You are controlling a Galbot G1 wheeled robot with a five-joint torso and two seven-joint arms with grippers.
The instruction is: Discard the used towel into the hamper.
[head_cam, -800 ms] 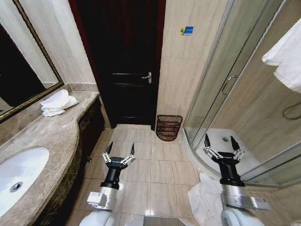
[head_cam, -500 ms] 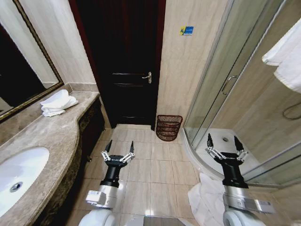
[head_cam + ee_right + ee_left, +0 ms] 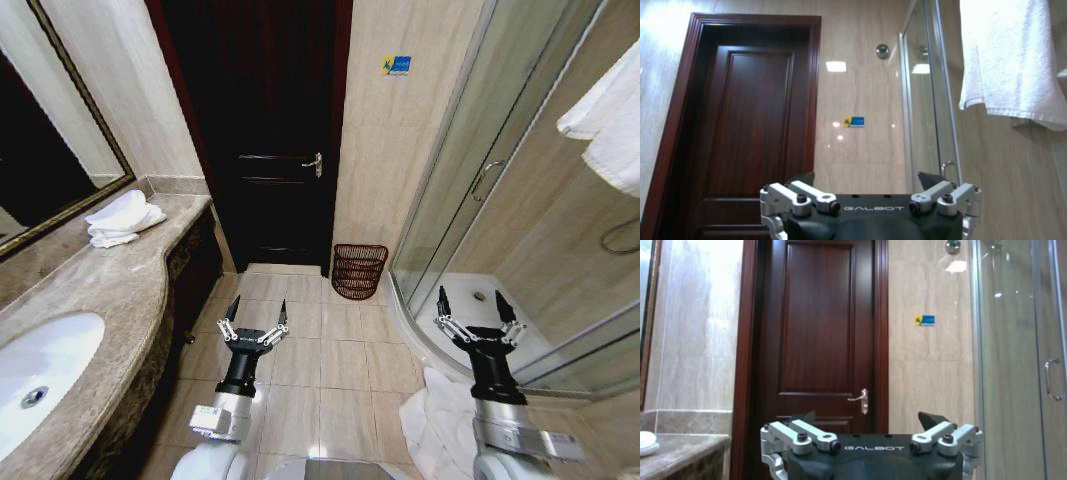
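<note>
While both arms wait with fingers spread and empty, left gripper (image 3: 254,318) at 7 o'clock and right gripper (image 3: 477,311) at 4, the hamper (image 3: 359,270) stands on the floor against the wall beside the door (image 3: 262,130), apparently ready to receive a towel.

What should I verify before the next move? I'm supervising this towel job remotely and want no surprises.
1. Left tool open and holding nothing: ok.
2. Right tool open and holding nothing: ok.
3. Hamper upright on the floor by the door, tiles in front of it bare: ok.
4. Which towel is the used one: cannot tell. A folded towel lies on the counter, a crumpled white towel lies on the floor by the right arm, another towel hangs at the shower.
5. A tool placed at any towel: not ok; both hover over the floor.
</note>
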